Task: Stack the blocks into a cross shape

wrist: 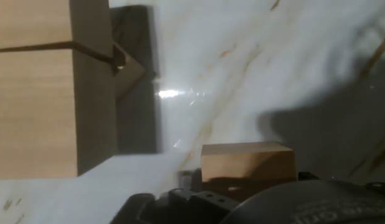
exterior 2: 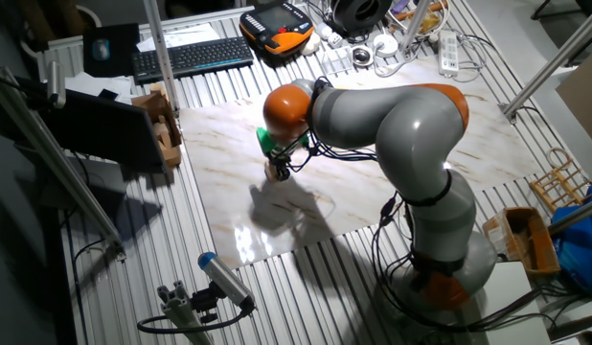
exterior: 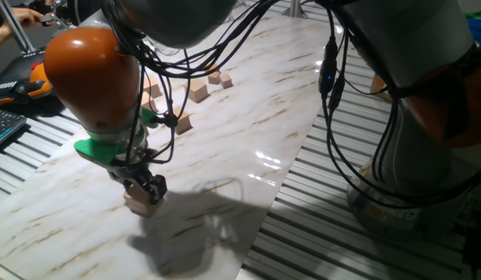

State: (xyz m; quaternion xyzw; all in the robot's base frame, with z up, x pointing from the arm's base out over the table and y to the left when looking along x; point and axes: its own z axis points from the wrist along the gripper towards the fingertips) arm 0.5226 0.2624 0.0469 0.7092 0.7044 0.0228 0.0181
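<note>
On the near-left of the marble tabletop [exterior: 248, 132], my KUKA arm [exterior 2: 392, 125] leans low, its gripper [exterior: 144, 189] closing on a tan block [exterior: 139, 204] resting on the surface. Hand view: a stack of blocks [wrist: 33, 87] sits left, close by. Approx. five more cubes [exterior: 198, 93] lie scattered far-left, well apart.

Arm [exterior 2: 401, 125] bent over marble board [exterior 2: 229, 158] (fingers [exterior 2: 279, 172] down low).
</note>
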